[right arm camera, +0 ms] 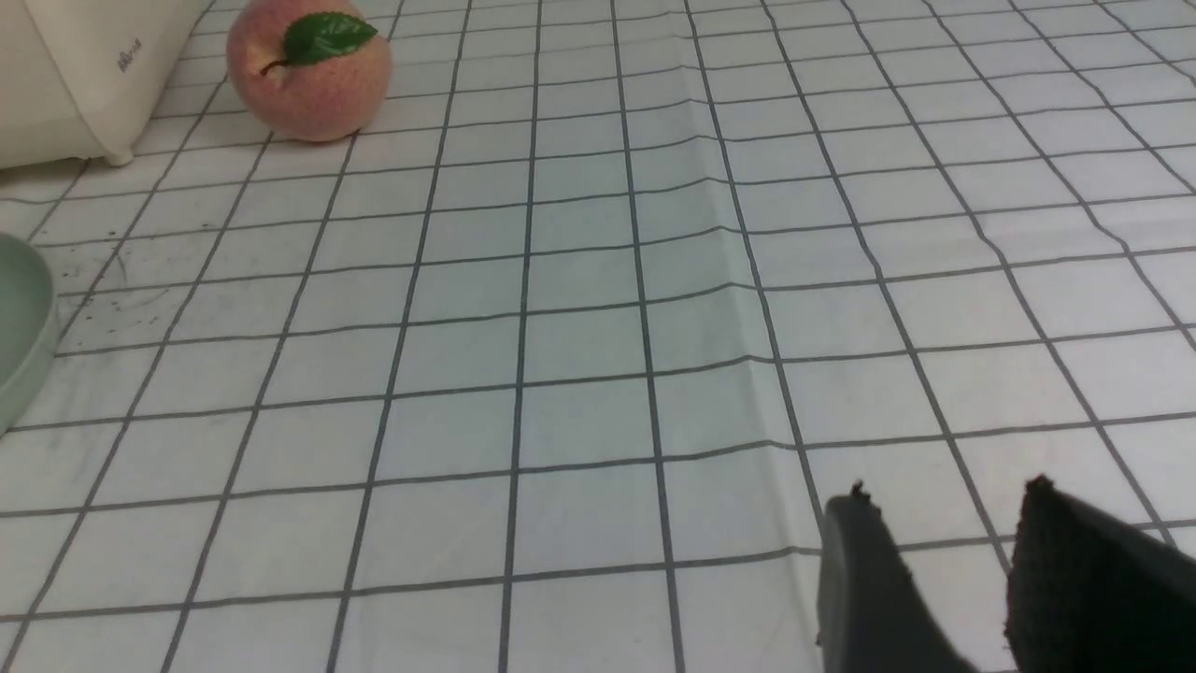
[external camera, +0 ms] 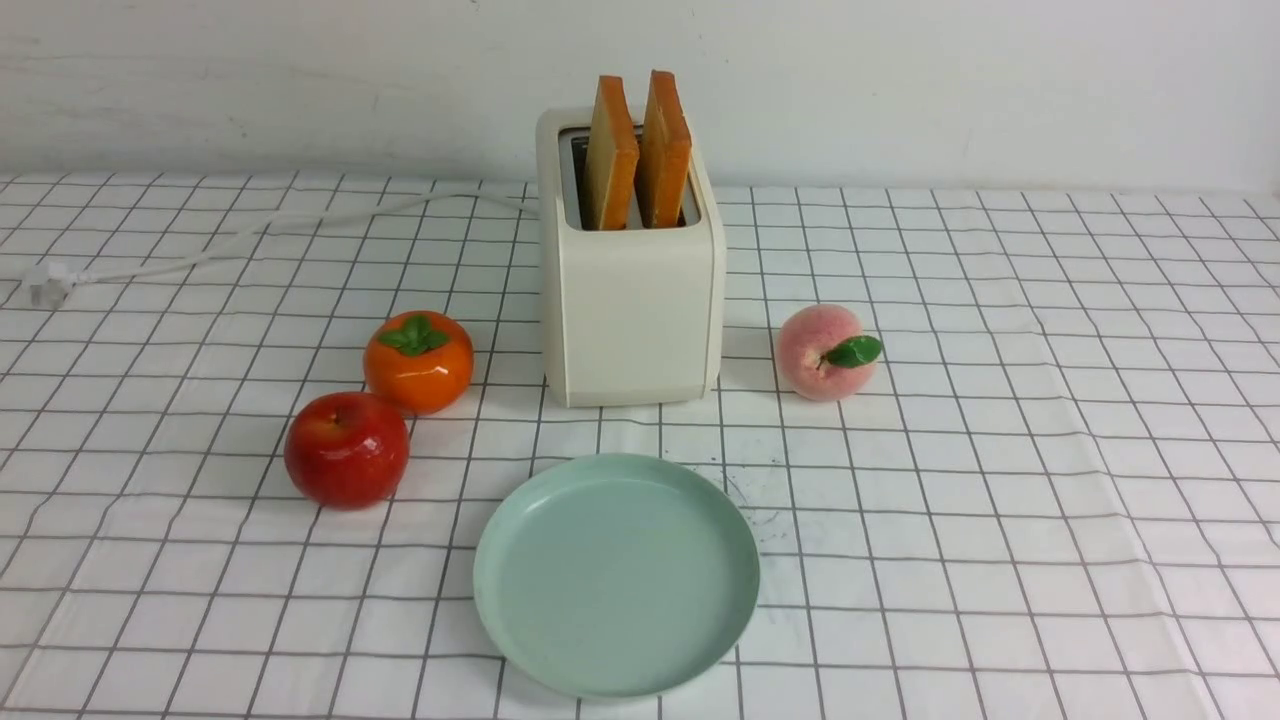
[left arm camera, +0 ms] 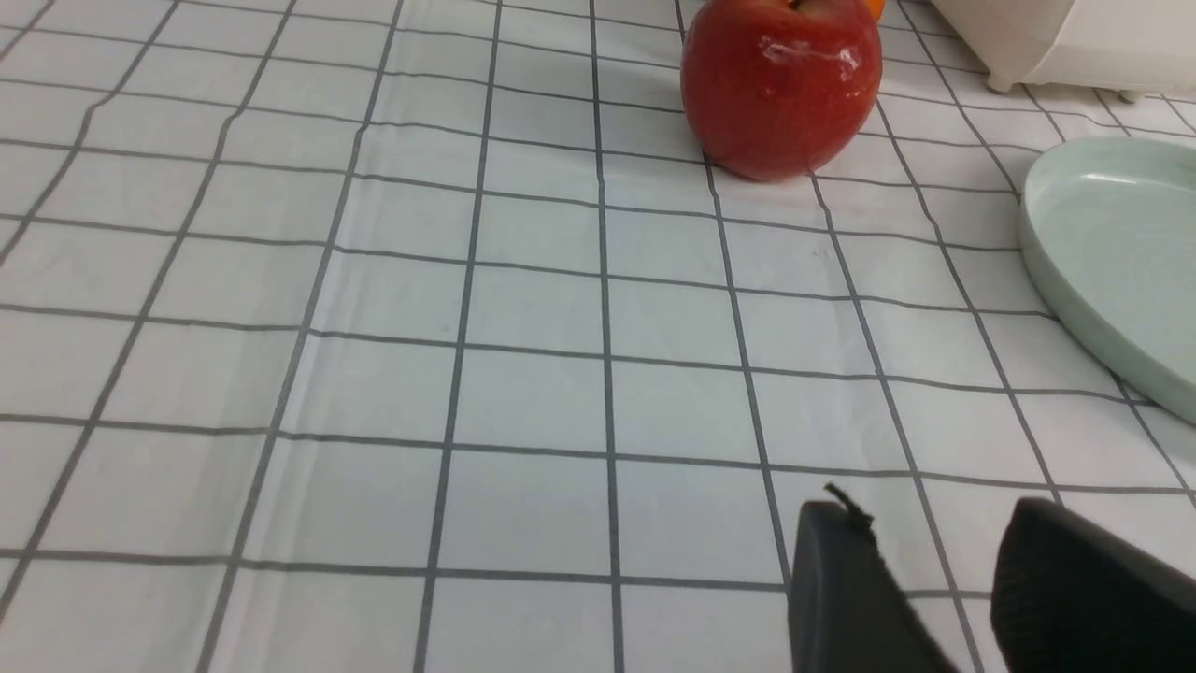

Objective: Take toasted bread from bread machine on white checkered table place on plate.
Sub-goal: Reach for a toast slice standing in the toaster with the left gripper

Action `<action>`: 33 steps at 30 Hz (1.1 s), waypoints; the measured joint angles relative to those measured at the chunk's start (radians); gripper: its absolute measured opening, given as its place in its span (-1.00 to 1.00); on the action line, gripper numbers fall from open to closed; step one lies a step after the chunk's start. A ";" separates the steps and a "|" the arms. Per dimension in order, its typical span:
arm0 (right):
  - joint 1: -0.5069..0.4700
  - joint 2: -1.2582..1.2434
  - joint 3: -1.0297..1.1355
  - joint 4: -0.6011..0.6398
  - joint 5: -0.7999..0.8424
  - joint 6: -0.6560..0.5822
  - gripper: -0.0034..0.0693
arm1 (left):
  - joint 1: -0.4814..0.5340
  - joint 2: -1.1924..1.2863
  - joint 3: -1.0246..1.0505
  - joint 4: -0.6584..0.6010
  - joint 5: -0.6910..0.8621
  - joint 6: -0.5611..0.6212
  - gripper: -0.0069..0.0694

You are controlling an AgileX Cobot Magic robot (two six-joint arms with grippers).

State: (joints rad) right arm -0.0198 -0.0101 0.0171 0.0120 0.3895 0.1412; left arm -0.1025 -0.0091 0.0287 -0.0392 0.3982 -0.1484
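Left gripper [left arm camera: 934, 523] and right gripper [right arm camera: 944, 509] are both outside the front view, which shows the bread machine [external camera: 632, 310] standing mid-table on the white checkered table [external camera: 1000, 500]. The toasted bread [external camera: 612, 160] rises upright from its two slots, and the empty plate [external camera: 616, 575] lies just in front of it on the robot's side. The slices stand side by side with their crust edges towards the robot, so their faces run front to back. A red apple [external camera: 347, 450] and an orange fruit [external camera: 418, 362] sit to the left, and a peach [external camera: 822, 352] to the right. In the left wrist view the two dark fingers stand apart with only cloth between them, holding nothing and hanging low over the table. The apple lies ahead, with the plate's rim and a corner of the bread machine beyond it on the inner side; the bread itself is out of frame. The right wrist view mirrors this, with jaws parted and empty, and the peach and a corner of the bread machine far ahead. Neither arm looks clearly nearer. The left slice likely suits the left arm and the right slice the right, each needing a rise above the slots and a pinch across the slice's thickness.
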 joint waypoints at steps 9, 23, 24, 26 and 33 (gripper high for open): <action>0.000 0.000 0.000 0.000 0.000 0.000 -0.25 | 0.000 0.000 0.000 0.000 0.000 0.000 -0.20; 0.000 0.000 0.000 0.000 0.000 0.000 -0.25 | 0.000 0.000 0.001 -0.080 -0.149 -0.114 -0.20; 0.000 0.000 0.000 0.000 0.000 0.000 -0.25 | 0.000 0.000 0.001 -0.090 -0.158 -0.122 -0.20; 0.000 0.000 0.000 0.000 0.000 0.000 -0.25 | 0.000 0.000 0.001 -0.242 -0.271 -0.236 -0.20; 0.000 0.000 0.000 0.000 0.000 0.000 -0.25 | 0.000 0.000 0.001 -0.463 -0.533 -0.312 -0.20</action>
State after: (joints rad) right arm -0.0198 -0.0101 0.0171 0.0120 0.3895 0.1412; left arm -0.1025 -0.0091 0.0298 -0.5025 -0.1350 -0.4604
